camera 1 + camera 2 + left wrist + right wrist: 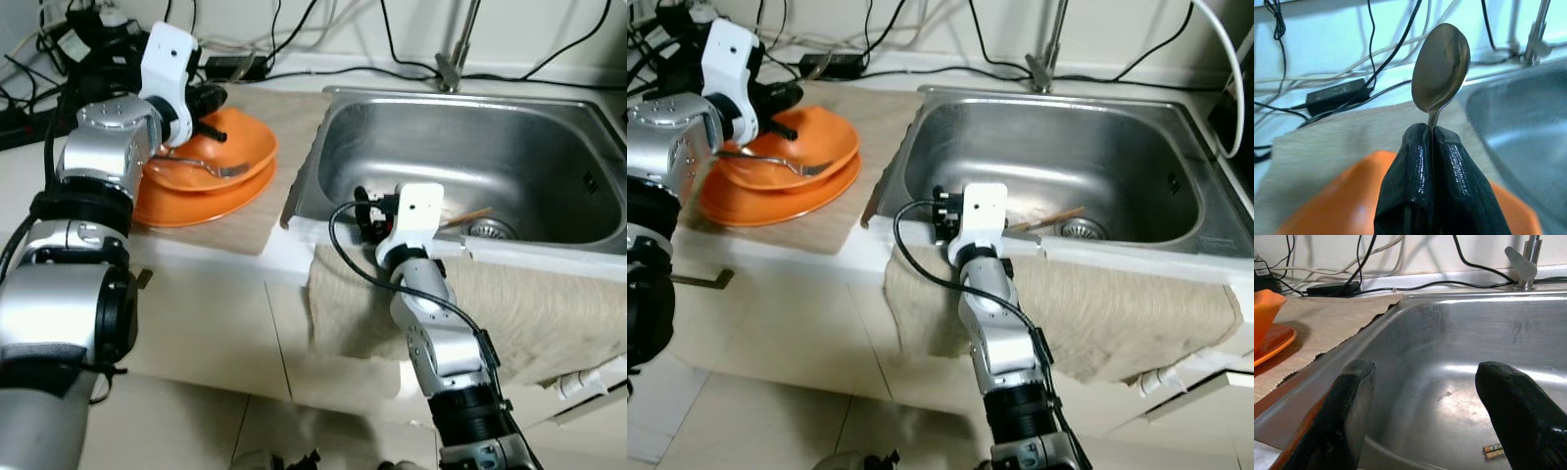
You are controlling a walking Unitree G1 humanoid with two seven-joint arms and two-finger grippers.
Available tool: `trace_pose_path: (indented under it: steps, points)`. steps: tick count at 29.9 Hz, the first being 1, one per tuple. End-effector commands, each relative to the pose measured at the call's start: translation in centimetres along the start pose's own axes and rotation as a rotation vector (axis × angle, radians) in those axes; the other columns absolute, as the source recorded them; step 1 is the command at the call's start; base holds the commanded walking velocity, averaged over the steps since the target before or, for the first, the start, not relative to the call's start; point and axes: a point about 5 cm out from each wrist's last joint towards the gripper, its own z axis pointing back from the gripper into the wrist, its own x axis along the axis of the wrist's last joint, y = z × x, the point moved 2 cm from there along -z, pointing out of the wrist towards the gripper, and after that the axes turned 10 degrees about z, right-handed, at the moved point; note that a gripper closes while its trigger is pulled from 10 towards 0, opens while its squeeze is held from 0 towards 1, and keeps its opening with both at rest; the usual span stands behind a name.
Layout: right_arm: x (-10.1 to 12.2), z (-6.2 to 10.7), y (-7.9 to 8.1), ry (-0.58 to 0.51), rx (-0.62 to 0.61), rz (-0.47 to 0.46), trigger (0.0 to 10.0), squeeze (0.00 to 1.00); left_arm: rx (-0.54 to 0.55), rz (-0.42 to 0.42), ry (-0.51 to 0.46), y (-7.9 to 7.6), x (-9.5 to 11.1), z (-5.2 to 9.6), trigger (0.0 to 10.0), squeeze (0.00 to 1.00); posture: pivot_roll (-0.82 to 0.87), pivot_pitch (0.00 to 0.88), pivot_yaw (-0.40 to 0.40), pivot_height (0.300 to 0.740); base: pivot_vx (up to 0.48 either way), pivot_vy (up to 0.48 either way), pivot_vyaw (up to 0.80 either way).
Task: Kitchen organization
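Note:
My left gripper point(1432, 133) is shut on the handle of a metal spoon point(1441, 68), which stands up beyond the fingertips. It hovers over an orange bowl point(250, 147) that sits on an orange plate point(211, 204) on the counter. Another metal utensil point(206, 166) lies in that bowl. My right gripper point(1425, 382) is open with nothing between its fingers, at the front left rim of the steel sink point(323, 147), pointing into the basin. A pair of chopsticks point(468, 215) lies on the sink floor near the drain point(490, 230).
A beige mat point(289, 122) lies under the orange dishes. A beige cloth point(558, 313) hangs over the sink's front edge. The faucet point(453, 59) stands behind the basin. Black cables and a power adapter point(230, 67) run along the back wall.

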Motion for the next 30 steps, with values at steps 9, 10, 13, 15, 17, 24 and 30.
trace_pose_path:
  steps: [9,10,13,15,17,24,30]
  points:
    - [0.9,-1.0,-0.4,-0.04,-0.024,0.004,10.0,0.0,0.03,0.226,-0.101,-4.8,-2.8,0.7,0.0,0.0,0.08,0.025,0.06,0.74,0.0,0.0,0.0]
    - [1.0,-1.1,-0.5,-0.045,-0.027,0.003,10.0,0.0,0.02,0.228,-0.109,-5.4,-2.9,0.9,0.0,0.0,0.08,0.025,0.061,0.74,0.0,0.0,0.0]
    - [1.2,-1.3,-0.6,-0.057,-0.033,0.007,10.0,0.0,-0.018,0.269,-0.135,-6.9,-2.5,1.3,0.0,0.0,0.08,0.024,0.063,0.74,0.0,0.0,0.0]
    - [1.3,-1.3,-0.6,-0.058,-0.034,0.008,10.0,0.0,-0.035,0.289,-0.139,-7.3,-2.5,1.4,0.0,0.0,0.08,0.023,0.065,0.74,0.0,0.0,0.0]
    - [1.3,-1.4,-0.6,-0.06,-0.035,0.006,10.0,0.0,-0.057,0.308,-0.132,-8.1,-2.5,1.5,0.0,0.0,0.08,0.024,0.065,0.74,0.0,0.0,0.0]
    - [1.5,-1.9,-0.7,-0.073,-0.046,-0.019,10.0,0.0,-0.164,0.363,-0.061,-11.2,-3.8,2.3,0.0,0.0,0.08,0.015,0.068,0.74,0.0,0.0,0.0]
    - [1.6,-2.1,-1.1,-0.077,-0.059,-0.026,10.0,0.0,-0.177,0.329,-0.027,-11.4,-4.6,2.5,0.0,0.0,0.08,0.013,0.07,0.74,0.0,0.0,0.0]
